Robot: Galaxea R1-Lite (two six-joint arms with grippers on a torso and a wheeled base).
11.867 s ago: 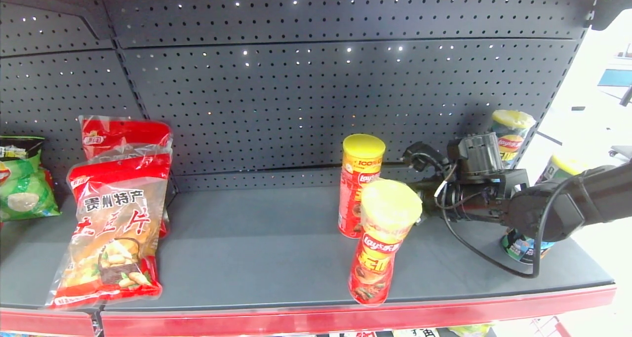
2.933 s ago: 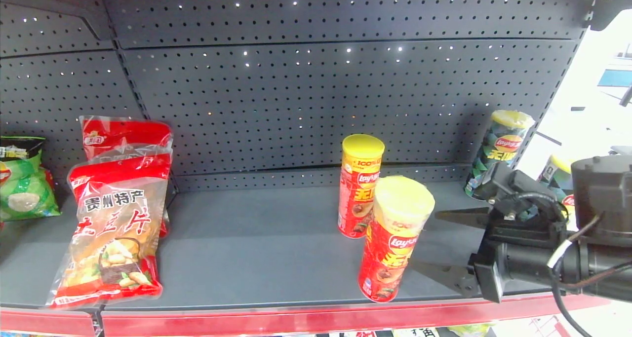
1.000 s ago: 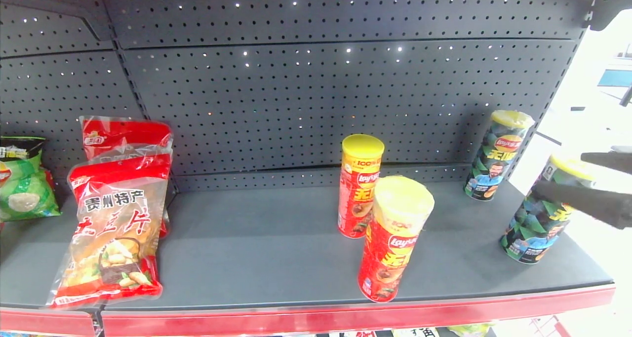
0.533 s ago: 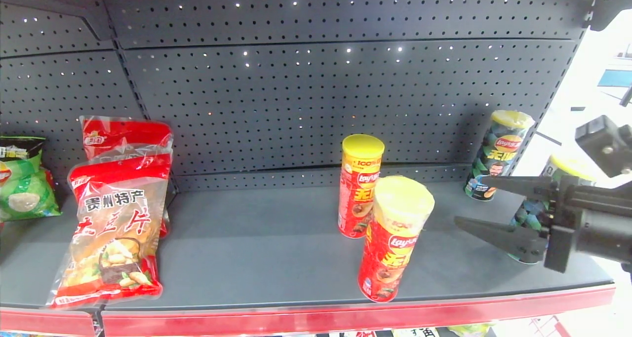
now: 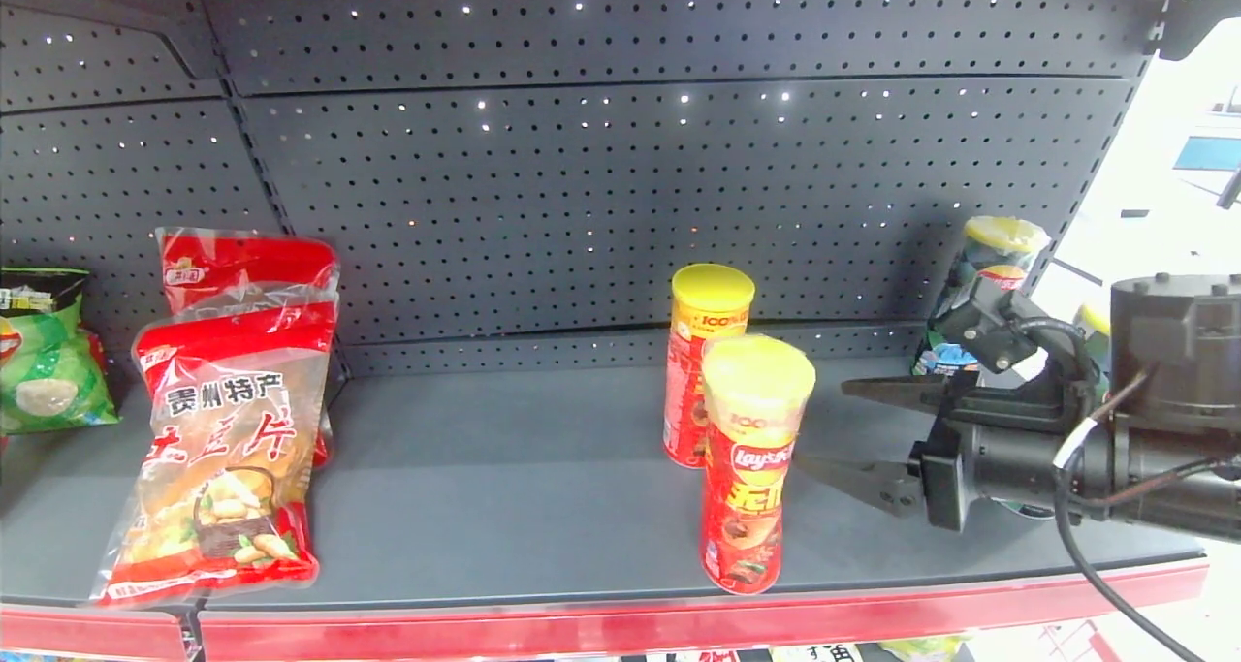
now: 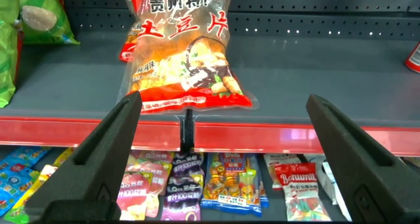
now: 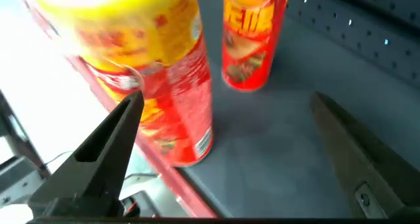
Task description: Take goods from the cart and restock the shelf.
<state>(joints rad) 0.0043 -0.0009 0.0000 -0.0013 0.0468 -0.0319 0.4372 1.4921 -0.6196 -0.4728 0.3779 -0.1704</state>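
Note:
Two red chip cans with yellow lids stand on the dark shelf (image 5: 485,488). The front can (image 5: 754,463) is near the red shelf lip, and the rear can (image 5: 706,381) is just behind it. My right gripper (image 5: 824,427) is open, level with the front can's right side, with one fingertip (image 5: 810,468) right against it. From the right wrist, the front can (image 7: 164,73) overlaps one finger and the rear can (image 7: 252,33) stands beyond. My left gripper (image 6: 223,99) is open and holds nothing, in front of the shelf lip (image 6: 275,135).
Red snack bags (image 5: 228,439) lean at the shelf's left, beside a green bag (image 5: 44,362). A green chip can (image 5: 994,255) stands at the back right, partly hidden by my right arm. The pegboard back wall (image 5: 620,206) is close. Small packets (image 6: 230,184) fill the shelf below.
My right gripper came back in from the right edge and moved left to the front red can. That can shifted a little to the left and now stands straighter.

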